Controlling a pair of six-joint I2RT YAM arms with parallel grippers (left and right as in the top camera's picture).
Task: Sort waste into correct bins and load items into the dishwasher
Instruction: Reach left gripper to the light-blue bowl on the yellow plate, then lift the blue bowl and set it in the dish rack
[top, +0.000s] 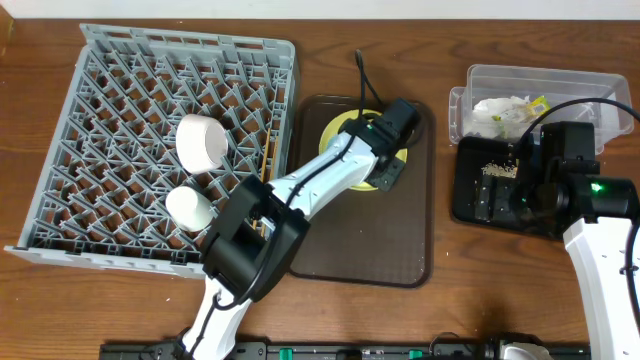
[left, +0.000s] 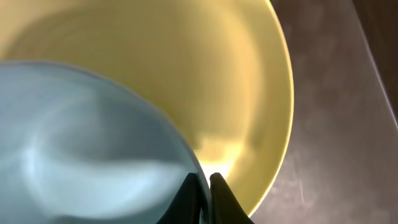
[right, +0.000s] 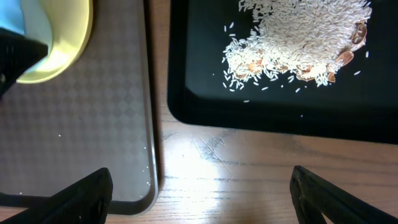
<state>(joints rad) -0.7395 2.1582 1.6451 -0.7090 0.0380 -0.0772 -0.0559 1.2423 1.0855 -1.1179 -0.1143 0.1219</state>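
My left gripper (left: 204, 180) is shut on the rim of the light blue bowl (left: 87, 143), which sits in the round yellow plate (left: 249, 81) on the brown serving tray (top: 400, 250). In the overhead view the left gripper (top: 385, 172) covers the bowl. My right gripper (right: 202, 193) is open and empty above the wood between the brown tray and the black tray (right: 186, 93). White rice grains and some brown bits lie in the black tray. The clear tub (top: 590, 85) holds the napkin (top: 500, 108) and the wrapper (top: 538, 104).
The grey dish rack (top: 110, 120) at the left holds the white-pinkish bowl (top: 205, 142), the small white cup (top: 190, 208) and thin wooden chopsticks (top: 268, 155) near its right side. A black cable (top: 362, 75) runs along my left arm.
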